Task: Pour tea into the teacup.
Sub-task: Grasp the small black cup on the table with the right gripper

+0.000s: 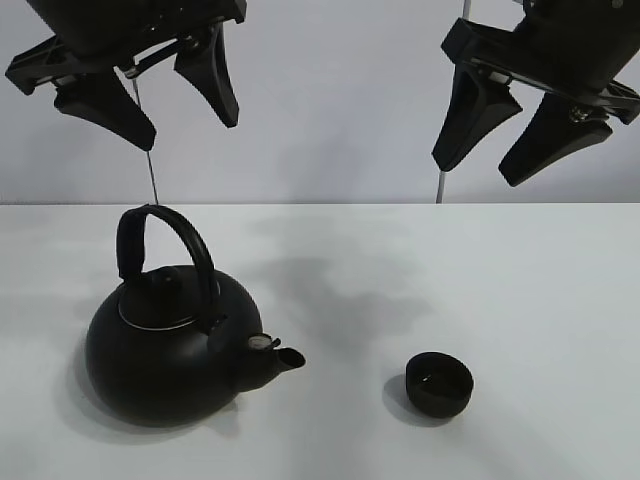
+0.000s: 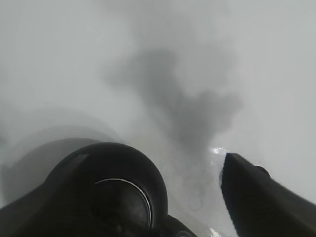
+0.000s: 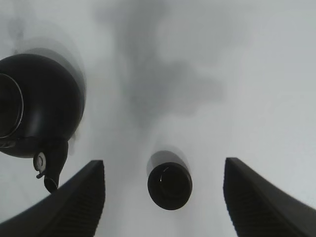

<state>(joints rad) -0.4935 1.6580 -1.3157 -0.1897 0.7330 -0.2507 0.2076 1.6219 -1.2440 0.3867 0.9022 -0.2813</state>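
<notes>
A big round black kettle [image 1: 165, 345] with an arched handle stands at the front left of the white table, its spout pointing right. A small matte-black teacup [image 1: 439, 383] stands to its right, apart from it. My left gripper [image 1: 180, 108] hangs open high above the kettle. My right gripper [image 1: 494, 150] hangs open high above the right side. In the left wrist view the kettle [image 2: 106, 192] lies below my open fingers [image 2: 261, 197]. In the right wrist view the teacup [image 3: 170, 185] lies between my open fingers [image 3: 74, 202], with the kettle [image 3: 37, 106] beside it.
The white table [image 1: 480, 270] meets a pale wall at the back. The arms cast soft shadows [image 1: 330, 290] on the table between kettle and cup.
</notes>
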